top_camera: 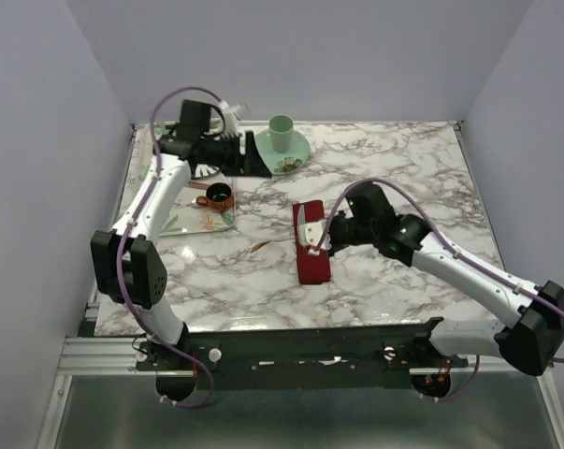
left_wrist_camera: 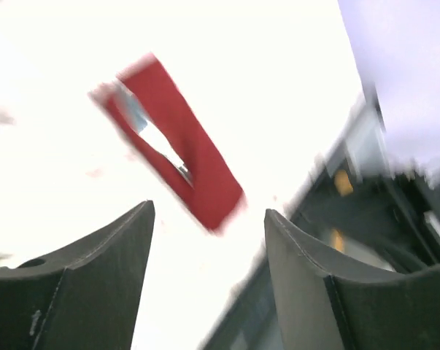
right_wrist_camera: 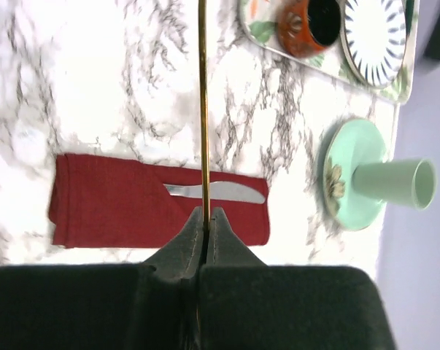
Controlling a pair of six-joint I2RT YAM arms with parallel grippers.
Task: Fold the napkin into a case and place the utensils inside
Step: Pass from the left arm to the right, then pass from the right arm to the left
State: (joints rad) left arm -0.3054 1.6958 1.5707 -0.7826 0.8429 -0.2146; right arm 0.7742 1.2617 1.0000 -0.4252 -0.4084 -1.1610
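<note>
Black-fingered, the right end effector [right_wrist_camera: 206, 219] is clenched on a thin gold utensil [right_wrist_camera: 203, 109]. Seen edge-on, its shaft runs out across the case [right_wrist_camera: 110, 211] and on over the marble counter [right_wrist_camera: 81, 80]. The dark red case lies flat as a narrow rectangle just beneath that grip. The silver knife [right_wrist_camera: 227, 192] lies along it, one end covered by the cloth. Farther off, a pale green cup [right_wrist_camera: 391, 182] stands on a green saucer [right_wrist_camera: 344, 204]. The left end effector [left_wrist_camera: 209, 211] is released, its fingers spread with nothing between them, near the saucer and well apart from the case.
</note>
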